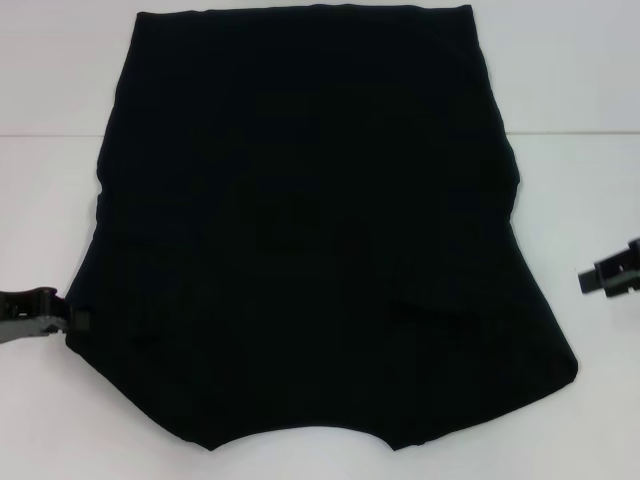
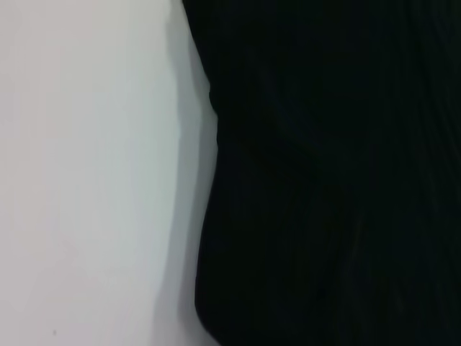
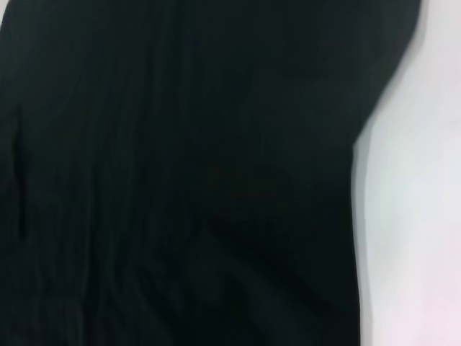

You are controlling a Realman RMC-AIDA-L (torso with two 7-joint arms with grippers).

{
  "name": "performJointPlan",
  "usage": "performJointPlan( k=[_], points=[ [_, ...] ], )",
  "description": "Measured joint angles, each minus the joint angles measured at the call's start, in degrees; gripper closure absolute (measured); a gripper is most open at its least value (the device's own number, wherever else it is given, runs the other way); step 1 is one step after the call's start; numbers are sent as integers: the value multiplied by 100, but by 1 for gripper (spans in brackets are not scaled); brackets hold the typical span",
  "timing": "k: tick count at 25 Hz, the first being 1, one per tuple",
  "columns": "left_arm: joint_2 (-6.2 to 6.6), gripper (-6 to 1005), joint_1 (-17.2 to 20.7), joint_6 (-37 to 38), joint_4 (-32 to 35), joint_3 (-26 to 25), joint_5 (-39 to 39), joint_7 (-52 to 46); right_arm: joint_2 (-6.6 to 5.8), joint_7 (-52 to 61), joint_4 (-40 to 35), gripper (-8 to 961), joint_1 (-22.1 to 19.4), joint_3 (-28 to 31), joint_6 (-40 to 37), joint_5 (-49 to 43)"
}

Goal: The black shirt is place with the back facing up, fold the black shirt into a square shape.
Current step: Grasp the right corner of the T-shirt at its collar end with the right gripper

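Not much of the robot shows, just the two gripper ends poking in at the sides of the head view. The left gripper (image 1: pixel 45 313) is a chunky black piece with a lighter grey strip along its lower edge and a squarish black block at its tip. The right gripper (image 1: pixel 612 274) is black too, blocky and angular, with stepped edges and a notch in its outline. No cables, screws or markings can be made out on either one.
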Motion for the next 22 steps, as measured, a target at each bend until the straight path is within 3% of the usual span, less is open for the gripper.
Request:
performJointPlan(
  k=[4, 16, 22],
  points=[
    [11, 971, -53, -58, -2, -2, -11, -14, 45, -196, 3, 507, -47, -37, -188, -175],
    [18, 972, -105, -152, -11, -2, -12, -53, 445, -396, 34, 508, -32, -206, 97, -726],
    [19, 972, -106, -157, -11, -2, -12, -56, 521, -522, 45, 504, -9, -213, 66, -695]
  ],
)
